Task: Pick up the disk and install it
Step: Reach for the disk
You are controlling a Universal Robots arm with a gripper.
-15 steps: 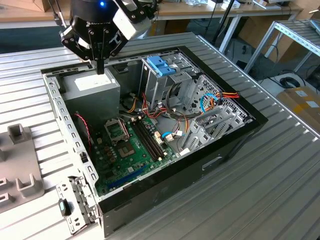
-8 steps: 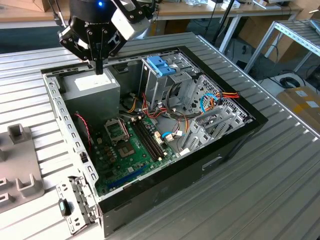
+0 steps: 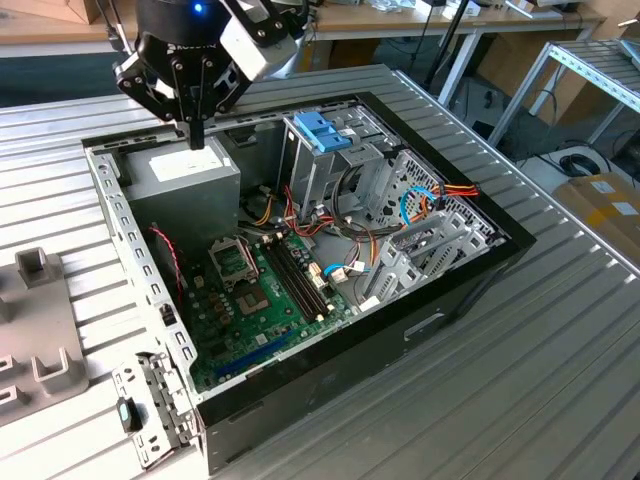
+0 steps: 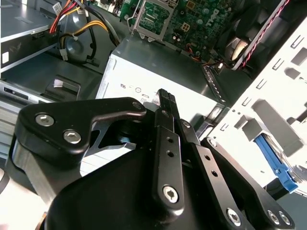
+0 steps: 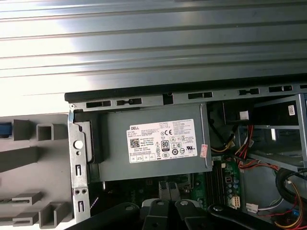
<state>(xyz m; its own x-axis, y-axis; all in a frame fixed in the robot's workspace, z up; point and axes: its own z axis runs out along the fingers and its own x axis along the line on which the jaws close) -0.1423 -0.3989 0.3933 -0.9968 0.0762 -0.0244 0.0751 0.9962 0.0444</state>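
Gripper (image 3: 195, 140) hanging with its black metal fingers pressed together on nothing, just over the big grey box (image 3: 185, 190) with the white label, inside the open computer case (image 3: 460, 300). Off toward the exterior view's right, well apart, a light-blue plastic frame (image 3: 320, 130) tops the steel drive cage (image 3: 310, 175). Whether it carries the disk, I can't tell.

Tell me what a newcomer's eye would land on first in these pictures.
First the open computer case, lying on a ribbed metal table in the exterior view with its green motherboard and coloured wiring bared. Next the black gripper, shut, hanging right over the grey power supply box. A light-blue plastic part stands out atop the drive cage.
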